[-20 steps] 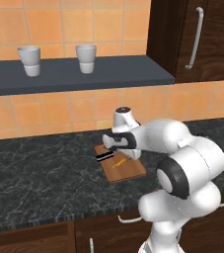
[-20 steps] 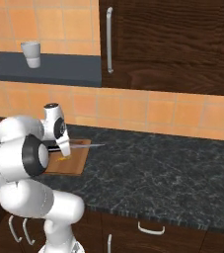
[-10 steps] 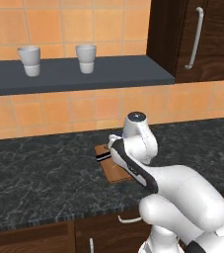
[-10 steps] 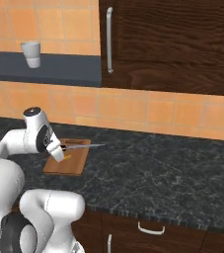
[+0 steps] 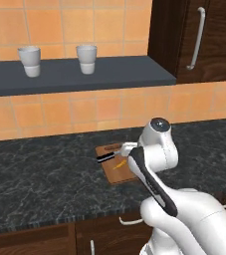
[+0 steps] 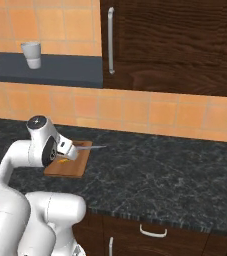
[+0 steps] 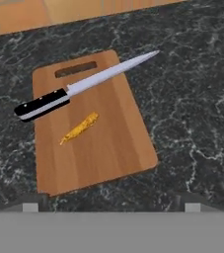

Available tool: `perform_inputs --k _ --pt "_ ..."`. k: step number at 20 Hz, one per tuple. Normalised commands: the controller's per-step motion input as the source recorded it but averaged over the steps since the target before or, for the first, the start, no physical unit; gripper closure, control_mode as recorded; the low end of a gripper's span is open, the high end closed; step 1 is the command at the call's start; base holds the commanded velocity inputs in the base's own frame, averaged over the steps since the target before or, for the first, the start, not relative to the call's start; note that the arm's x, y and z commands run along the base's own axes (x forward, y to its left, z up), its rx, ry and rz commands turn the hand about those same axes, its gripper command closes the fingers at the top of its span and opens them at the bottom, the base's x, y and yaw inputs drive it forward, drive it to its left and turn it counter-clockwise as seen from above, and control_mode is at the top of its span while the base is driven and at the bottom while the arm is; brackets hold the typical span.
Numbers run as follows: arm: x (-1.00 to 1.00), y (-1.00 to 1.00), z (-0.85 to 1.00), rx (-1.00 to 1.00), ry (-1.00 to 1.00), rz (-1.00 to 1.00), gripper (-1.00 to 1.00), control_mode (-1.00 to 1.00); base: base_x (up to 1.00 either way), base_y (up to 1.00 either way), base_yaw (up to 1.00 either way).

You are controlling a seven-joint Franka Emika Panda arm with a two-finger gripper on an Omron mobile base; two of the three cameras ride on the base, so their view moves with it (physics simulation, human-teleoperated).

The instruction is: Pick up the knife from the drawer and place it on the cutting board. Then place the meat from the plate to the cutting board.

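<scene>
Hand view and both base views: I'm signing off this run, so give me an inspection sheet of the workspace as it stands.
Surface: dark marbled counter, orange tile wall behind.
Job's things: board flat on the counter; knife lies across it, black handle and blade tip both past its edges; meat on the board, apart from the knife.
Clutter: two white cups on the grey shelf.
Tool: tool open, above the near edge of the board, holding nothing.
Cables: nothing seen.
Surroundings: dark upper cabinet with a white handle; drawer fronts under the counter.
</scene>
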Motion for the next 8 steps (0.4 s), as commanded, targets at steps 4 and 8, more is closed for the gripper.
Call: perform_inputs --k 4,8 --pt "-0.06 -0.02 0.40 -0.22 -0.16 0.11 -1.00 -1.00 0.00 0.00 0.00" --pt "-0.36 0.09 0.72 -0.01 -0.02 0.05 -1.00 -1.00 0.00 0.00 0.00"
